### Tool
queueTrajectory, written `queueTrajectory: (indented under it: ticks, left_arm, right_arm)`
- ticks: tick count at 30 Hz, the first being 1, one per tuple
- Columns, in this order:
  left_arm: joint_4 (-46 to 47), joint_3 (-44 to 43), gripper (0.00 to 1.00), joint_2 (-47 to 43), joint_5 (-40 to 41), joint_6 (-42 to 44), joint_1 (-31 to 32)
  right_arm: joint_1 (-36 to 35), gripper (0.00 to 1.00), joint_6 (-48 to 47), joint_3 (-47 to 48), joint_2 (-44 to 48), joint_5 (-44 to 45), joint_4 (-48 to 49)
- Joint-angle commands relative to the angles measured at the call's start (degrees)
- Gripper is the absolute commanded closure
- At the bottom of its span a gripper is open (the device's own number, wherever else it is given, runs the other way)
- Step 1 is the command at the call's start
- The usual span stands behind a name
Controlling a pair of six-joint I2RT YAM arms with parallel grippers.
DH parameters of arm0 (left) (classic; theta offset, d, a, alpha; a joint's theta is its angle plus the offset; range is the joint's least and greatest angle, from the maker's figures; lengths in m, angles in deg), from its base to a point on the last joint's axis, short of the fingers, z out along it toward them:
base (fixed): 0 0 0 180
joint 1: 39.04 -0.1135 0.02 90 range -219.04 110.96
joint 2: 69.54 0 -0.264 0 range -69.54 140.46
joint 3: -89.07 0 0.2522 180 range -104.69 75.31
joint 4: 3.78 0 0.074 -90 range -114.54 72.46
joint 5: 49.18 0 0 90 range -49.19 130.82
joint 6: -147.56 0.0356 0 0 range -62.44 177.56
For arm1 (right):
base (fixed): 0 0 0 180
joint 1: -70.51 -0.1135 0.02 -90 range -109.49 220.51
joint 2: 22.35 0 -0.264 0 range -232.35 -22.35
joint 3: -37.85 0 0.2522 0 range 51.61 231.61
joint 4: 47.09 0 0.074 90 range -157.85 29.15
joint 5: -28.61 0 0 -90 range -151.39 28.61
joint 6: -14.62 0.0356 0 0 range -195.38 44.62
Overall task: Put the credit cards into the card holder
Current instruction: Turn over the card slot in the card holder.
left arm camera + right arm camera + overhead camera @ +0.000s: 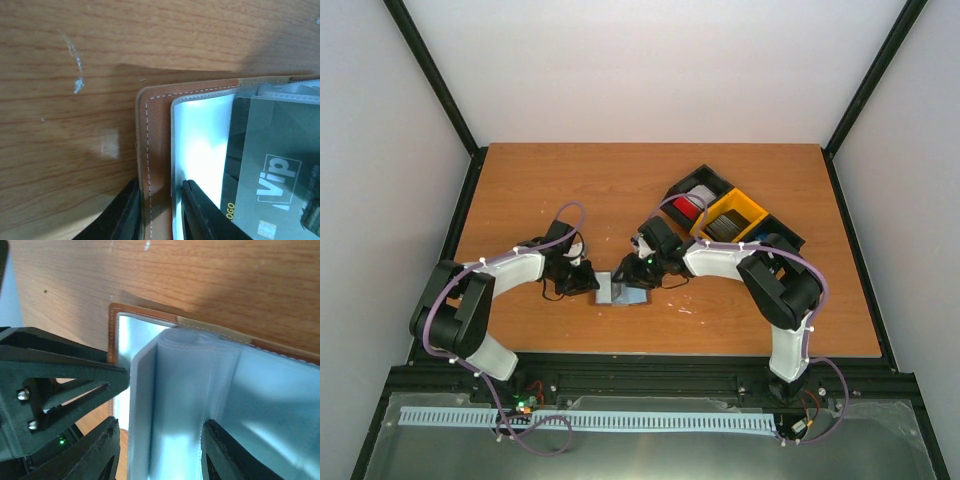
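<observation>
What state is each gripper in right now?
Left gripper: closed on the card holder, at its brown edge.
Right gripper: open, jaws astride the clear sleeves.

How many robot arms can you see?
2. The left arm comes in from the left side and the right arm from the right side. Both reach the card holder in the middle. None seems hidden.

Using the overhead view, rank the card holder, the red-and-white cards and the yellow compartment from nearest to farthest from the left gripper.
1. The card holder: right at the left gripper, its edge between the fingers.
2. The red-and-white cards: back right, in the left end of the tray.
3. The yellow compartment: middle of the tray, farther right.
</observation>
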State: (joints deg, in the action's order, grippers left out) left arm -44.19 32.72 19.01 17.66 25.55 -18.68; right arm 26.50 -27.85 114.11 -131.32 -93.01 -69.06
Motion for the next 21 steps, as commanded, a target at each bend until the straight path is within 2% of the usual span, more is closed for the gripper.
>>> queueTrajectory:
  ticks: [1,21]
  left_arm:
    - [1.0,-0.9,0.77,0.7,-1.0,1.4,0.3]
    - [1.1,-0.7,0.77,0.7,-1.1,1.5,0.3]
  right_arm:
    - [-0.1,0.55,-0.4,-0.7,2.2,-2.6,4.5]
    - [-0.2,0.51,-0.5,-1.4,1.7,-6.3,7.8]
